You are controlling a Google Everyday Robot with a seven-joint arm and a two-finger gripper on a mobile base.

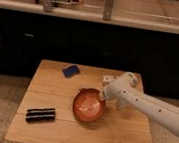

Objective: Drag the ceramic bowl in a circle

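Observation:
The ceramic bowl [88,106] is round, shallow and orange-red with pale rings inside. It is held above the wooden table [118,136], a little right of the middle. My gripper [103,100] reaches down from the white arm [148,107], which comes in from the right. The gripper is at the bowl's right rim, holding it.
A blue flat object [71,71] lies at the back of the table. A black bar-shaped pack [40,114] lies at the front left. A small pale item [105,79] sits behind my wrist. A dark counter front stands behind the table.

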